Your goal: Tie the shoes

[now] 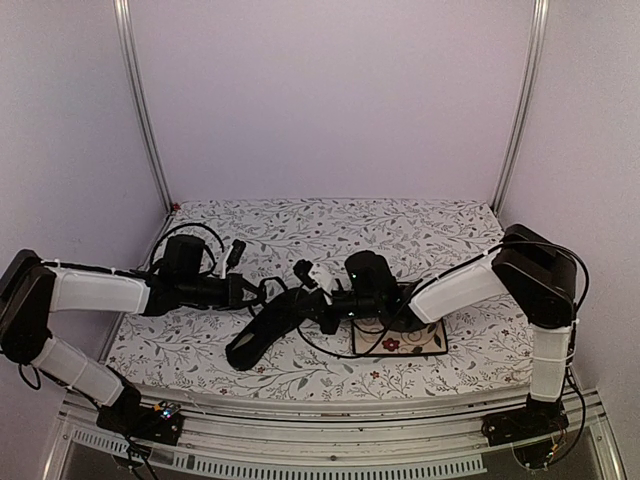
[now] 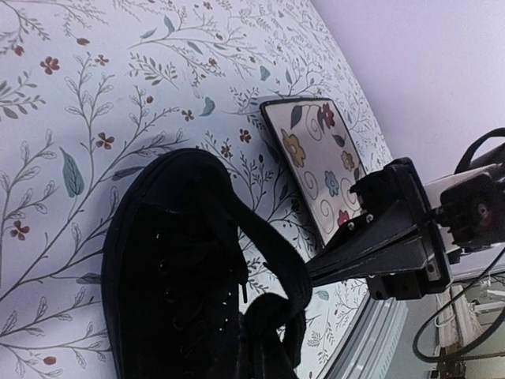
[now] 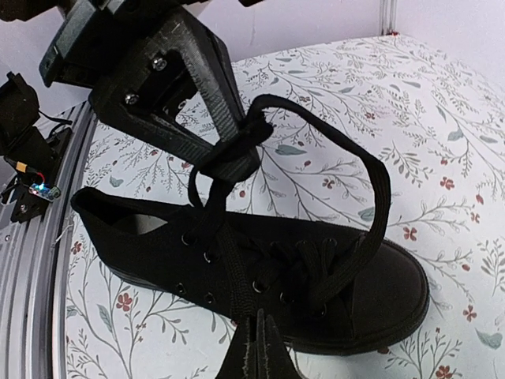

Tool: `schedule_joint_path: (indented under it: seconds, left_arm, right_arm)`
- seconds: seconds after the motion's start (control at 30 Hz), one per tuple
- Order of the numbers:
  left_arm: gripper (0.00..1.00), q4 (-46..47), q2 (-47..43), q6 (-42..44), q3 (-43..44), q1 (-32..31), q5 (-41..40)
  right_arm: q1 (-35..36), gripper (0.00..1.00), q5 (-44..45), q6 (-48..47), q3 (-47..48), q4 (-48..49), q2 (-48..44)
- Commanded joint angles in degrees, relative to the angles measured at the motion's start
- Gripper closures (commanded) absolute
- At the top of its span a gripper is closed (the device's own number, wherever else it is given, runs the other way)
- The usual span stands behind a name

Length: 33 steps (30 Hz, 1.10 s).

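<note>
The black shoe (image 1: pixel 262 335) lies on its sole on the floral cloth, heel toward the near edge. It also shows in the left wrist view (image 2: pixel 170 268) and the right wrist view (image 3: pixel 150 245). My left gripper (image 1: pixel 252 292) is above the shoe's opening, shut on a bunched lace (image 3: pixel 230 158). From it a long lace loop (image 3: pixel 380 185) arches to the toe eyelets. My right gripper (image 3: pixel 259 347) is beside the shoe's middle, shut on the other lace (image 3: pixel 241 276), which runs taut from the eyelets. In the left wrist view the right gripper's fingers (image 2: pixel 355 253) reach in from the right.
A square floral plate (image 1: pixel 425 343) lies flat on the cloth right of the shoe, under the right arm, and also shows in the left wrist view (image 2: pixel 312 154). The metal table rail (image 3: pixel 31 268) runs along the near edge. Pale walls close the back and sides.
</note>
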Motion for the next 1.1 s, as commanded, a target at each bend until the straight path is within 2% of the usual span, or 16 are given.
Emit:
schedule_joint_path:
  seconds: [0.0,0.1,0.23,0.37,0.53,0.87,1.07]
  left_arm:
    - [0.98,-0.5,0.6,1.2,-1.8,0.8,-1.0]
    - [0.91,-0.4,1.1,0.8,-2.9,0.8,-0.5]
    - [0.75,-1.6,-0.1,0.1,-4.1,0.8,-0.7]
    - [0.53,-3.4,-3.7,-0.8,-6.4,0.7,-1.9]
    - [0.39,-4.5,-7.6,-2.3,-9.8,0.7,-1.4]
    - [0.35,-9.9,-12.7,-4.9,-13.0,0.6,-2.1]
    - [0.34,-7.4,-11.5,-9.1,-16.0,-1.7,0.3]
  right_arm:
    - [0.2,0.98,1.0,6.2,-1.1,-10.5,-4.5]
    - [1.4,0.98,2.0,7.2,-1.2,-14.9,-6.2]
    - [1.7,0.98,0.8,8.7,1.3,-21.1,-6.5]
    - [1.9,0.98,-0.1,10.8,2.7,-25.8,-6.6]
    - [1.9,0.98,0.6,12.8,1.9,-27.5,-7.9]
    - [1.9,0.98,1.0,13.9,2.3,-27.2,-8.0]
    - [1.9,0.98,1.3,14.5,2.4,-27.3,-8.4]
